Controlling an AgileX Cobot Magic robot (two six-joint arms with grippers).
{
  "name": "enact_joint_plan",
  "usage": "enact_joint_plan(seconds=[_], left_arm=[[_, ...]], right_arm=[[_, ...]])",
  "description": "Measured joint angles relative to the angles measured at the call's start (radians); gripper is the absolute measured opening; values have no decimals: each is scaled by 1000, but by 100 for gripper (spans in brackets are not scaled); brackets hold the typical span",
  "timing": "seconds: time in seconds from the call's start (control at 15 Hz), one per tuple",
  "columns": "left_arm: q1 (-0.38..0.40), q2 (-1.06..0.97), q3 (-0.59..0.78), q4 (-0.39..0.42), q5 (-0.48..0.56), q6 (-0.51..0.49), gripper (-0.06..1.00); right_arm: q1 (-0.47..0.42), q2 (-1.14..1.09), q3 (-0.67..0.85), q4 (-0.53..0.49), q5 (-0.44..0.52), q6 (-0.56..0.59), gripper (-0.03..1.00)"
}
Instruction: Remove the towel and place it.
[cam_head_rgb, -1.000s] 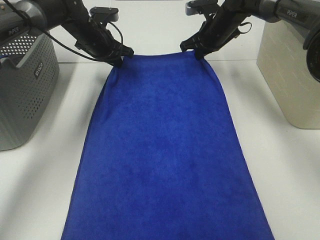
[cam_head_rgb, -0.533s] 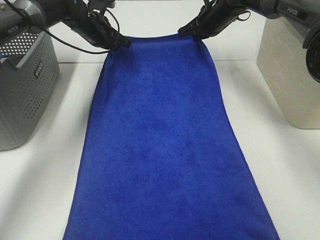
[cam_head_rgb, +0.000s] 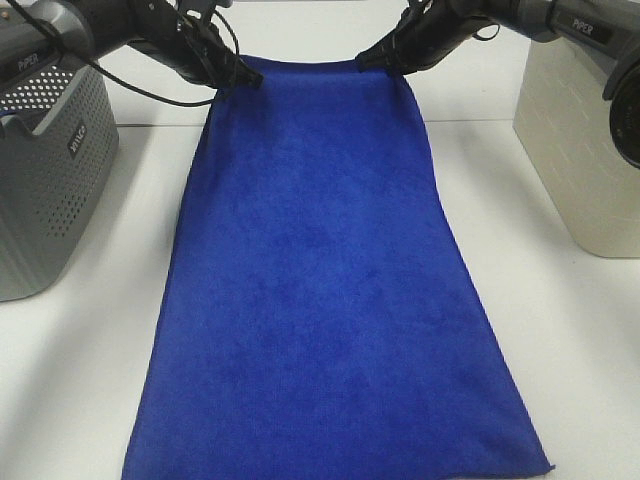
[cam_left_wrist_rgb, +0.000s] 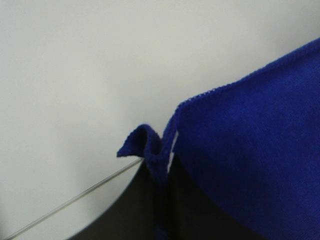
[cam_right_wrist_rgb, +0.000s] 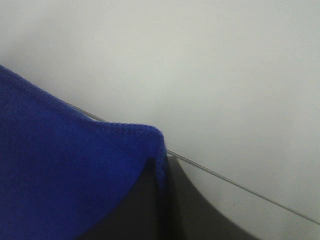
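Observation:
The deep blue towel (cam_head_rgb: 320, 290) hangs stretched between both grippers and drapes down over the white table toward the near edge. My left gripper (cam_head_rgb: 243, 77) is shut on its far left corner. My right gripper (cam_head_rgb: 372, 62) is shut on the far right corner. Up close in the left wrist view, the towel corner (cam_left_wrist_rgb: 160, 150) bunches between dark fingers, with a small white tag (cam_left_wrist_rgb: 172, 150) showing. The right wrist view has the other towel corner (cam_right_wrist_rgb: 150, 145) pinched flat in the gripper.
A grey perforated basket (cam_head_rgb: 50, 180) stands at the left. A beige bin (cam_head_rgb: 585, 150) stands at the right. The white table (cam_head_rgb: 560, 330) shows bare on either side of the towel, and a white wall lies behind the arms.
Both grippers have drawn the towel's top edge up and away, toward the back. The towel's near hem has slid into view at the bottom of the exterior view.

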Motion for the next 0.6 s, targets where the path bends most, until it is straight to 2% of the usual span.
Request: enact_joint_plan(seconds=[0.6], left_arm=[[0,70,0,22,-108,4,2]], right_arm=[[-5,61,0,1,-65,-3,2]])
